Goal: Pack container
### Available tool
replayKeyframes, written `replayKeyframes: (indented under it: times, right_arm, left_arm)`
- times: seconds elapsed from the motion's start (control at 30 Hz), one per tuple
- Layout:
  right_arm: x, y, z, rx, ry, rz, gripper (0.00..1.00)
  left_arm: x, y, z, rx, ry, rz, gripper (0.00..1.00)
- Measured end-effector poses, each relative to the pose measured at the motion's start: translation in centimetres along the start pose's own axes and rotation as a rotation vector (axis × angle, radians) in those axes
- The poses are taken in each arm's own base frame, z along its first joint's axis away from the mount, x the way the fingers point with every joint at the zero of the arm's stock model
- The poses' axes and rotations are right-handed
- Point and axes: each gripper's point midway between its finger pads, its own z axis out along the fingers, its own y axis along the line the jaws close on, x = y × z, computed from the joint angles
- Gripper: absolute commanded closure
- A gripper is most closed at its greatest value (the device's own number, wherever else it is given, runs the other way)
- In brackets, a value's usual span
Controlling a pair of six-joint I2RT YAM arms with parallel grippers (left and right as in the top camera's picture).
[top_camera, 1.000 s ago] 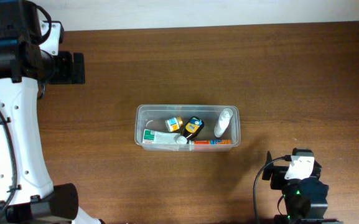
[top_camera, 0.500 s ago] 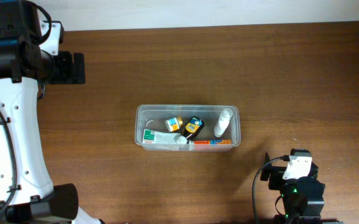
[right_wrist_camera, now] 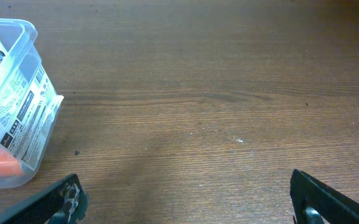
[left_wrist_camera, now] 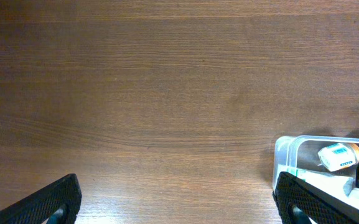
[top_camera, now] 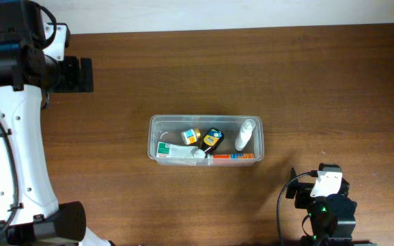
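Here is the clear, colourless plastic rectangular container (top_camera: 203, 118), sitting near the middle of the dark brown wooden tabletop (top_camera: 319, 82), long side running left to right, and it is loaded. Along its near wall lies a white-and-green carton (top_camera: 173, 150), with a flat orange-red pack (top_camera: 234, 156) end to end beside it on the right. Behind those, a small white, green and orange jar (top_camera: 191, 135) sits just beside a black-and-yellow bottle (top_camera: 212, 139), and at the right end a white bottle (top_camera: 246, 134) lies tilted. The left hand (left_wrist_camera: 174, 199) hangs over the far left part of the tabletop, well apart from the container. Its two black fingers (left_wrist_camera: 48, 202) stand wide apart at the bottom corners of the left wrist view, with bare wood between them, and the container's rounded corner peeks in at the lower right. The right hand (right_wrist_camera: 185, 199) is low at the near right edge of the tabletop, off the container's near right corner and not touching it. Its fingers are spread wide too, gripping nothing, and at the upper left of the right wrist view a printed label (right_wrist_camera: 20, 106) shows through the container's wall.
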Motion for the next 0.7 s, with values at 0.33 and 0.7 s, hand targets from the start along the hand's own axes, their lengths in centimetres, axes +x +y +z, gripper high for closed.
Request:
replayKeyframes:
  times: [0.33, 0.7]
  right_arm:
    - [0.0, 0.0, 0.0, 0.000, 0.000, 0.000, 0.02]
    - [0.0, 0.0, 0.0, 0.000, -0.001, 0.000, 0.02]
  left_arm:
    - [0.0, -0.3, -0.2, 0.003, -0.006, 0.007, 0.00]
    - [4.5, -2.7, -12.5, 0.025, -0.217, 0.076, 0.00]
